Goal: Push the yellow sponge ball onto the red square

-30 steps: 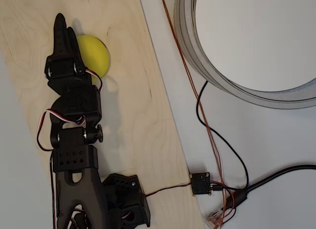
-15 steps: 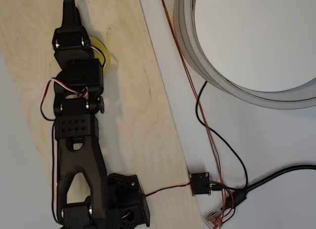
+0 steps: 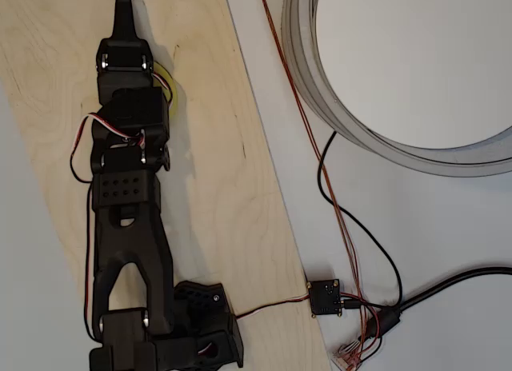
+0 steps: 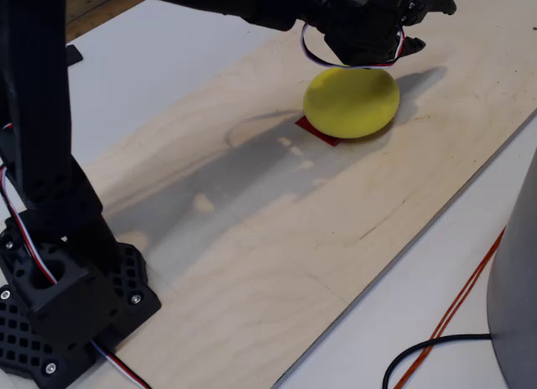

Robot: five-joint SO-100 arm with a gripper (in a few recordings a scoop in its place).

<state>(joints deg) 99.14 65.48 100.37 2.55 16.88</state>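
Note:
The yellow sponge ball [image 4: 351,102] rests on the wooden board [image 4: 277,238] in the fixed view. It covers most of the red square [image 4: 316,131], of which a corner shows at the ball's lower left edge. In the overhead view, a thin yellow sliver of the ball [image 3: 166,85] shows beside the arm. My black gripper [image 3: 123,1] reaches past the ball toward the top of the picture, its fingers partly open. In the fixed view the gripper [image 4: 438,2] hangs just above and beyond the ball, partly open and empty, with the wrist over the ball's top.
A large grey ring [image 3: 320,83] lies right of the board [image 3: 216,187] on the white table. Orange and black cables [image 3: 336,211] run to a small black module [image 3: 326,297]. The arm's base [image 4: 59,305] stands at the board's near end.
The arm has stretched further up the overhead picture, and its wrist now covers nearly all of the ball. The gripper tip has passed well beyond the ball.

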